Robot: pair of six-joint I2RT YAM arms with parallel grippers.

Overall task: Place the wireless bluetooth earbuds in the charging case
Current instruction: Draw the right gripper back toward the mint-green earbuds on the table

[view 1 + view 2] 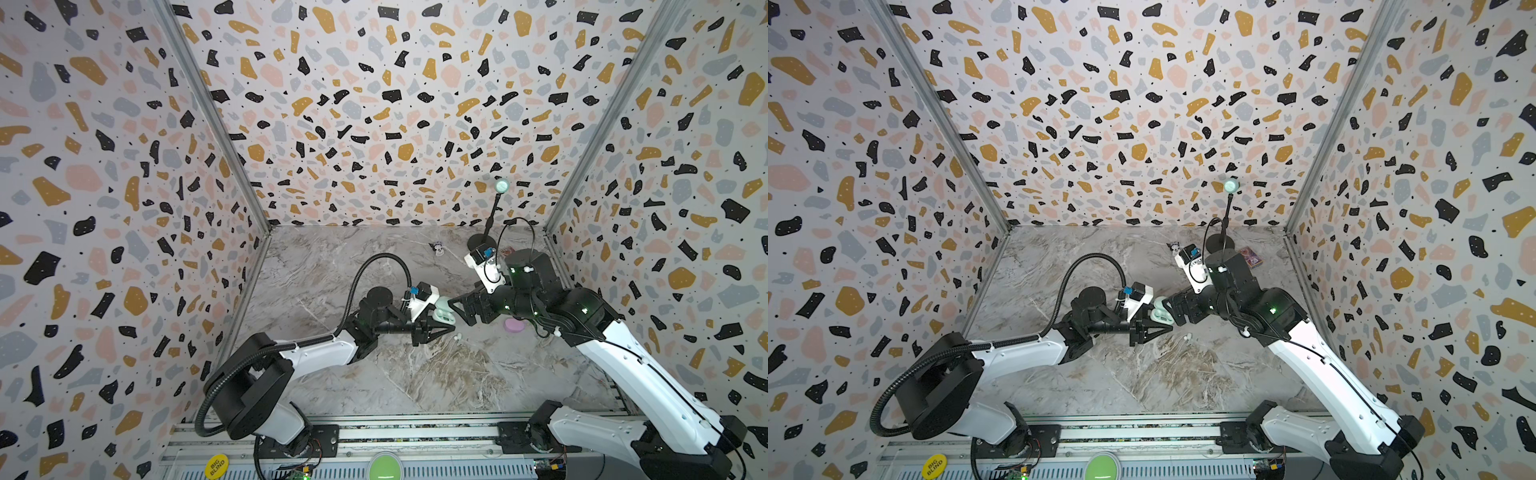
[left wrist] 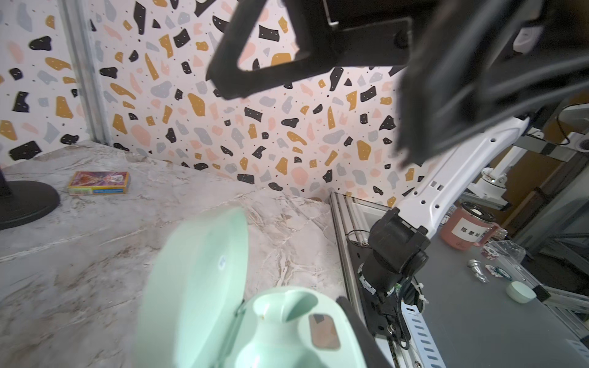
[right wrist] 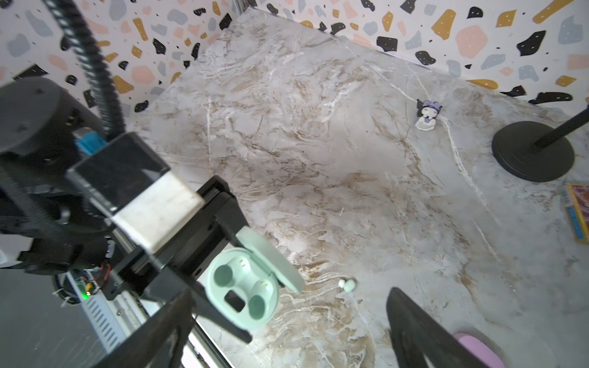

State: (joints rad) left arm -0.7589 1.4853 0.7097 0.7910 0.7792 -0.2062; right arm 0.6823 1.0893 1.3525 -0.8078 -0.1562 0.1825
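My left gripper [image 1: 438, 326] is shut on the mint charging case [image 1: 442, 313], holding it above the table with its lid swung open. In the right wrist view the case [image 3: 242, 286] shows two round wells with nothing in them. One whitish-mint wireless bluetooth earbud [image 3: 346, 283] lies on the marble just beside the case; both top views show it too [image 1: 457, 336] [image 1: 1187, 336]. My right gripper [image 3: 290, 291] is open, its fingers [image 3: 411, 321] spread wide, one on each side of the case and bud, holding nothing. It hovers close to the case [image 1: 1160, 313].
A pink case [image 1: 515, 325] lies under the right arm. At the back stand a black round-based stand [image 1: 482, 241], a card box [image 1: 1250, 256] and a small figurine [image 3: 427, 116]. Patterned walls close three sides.
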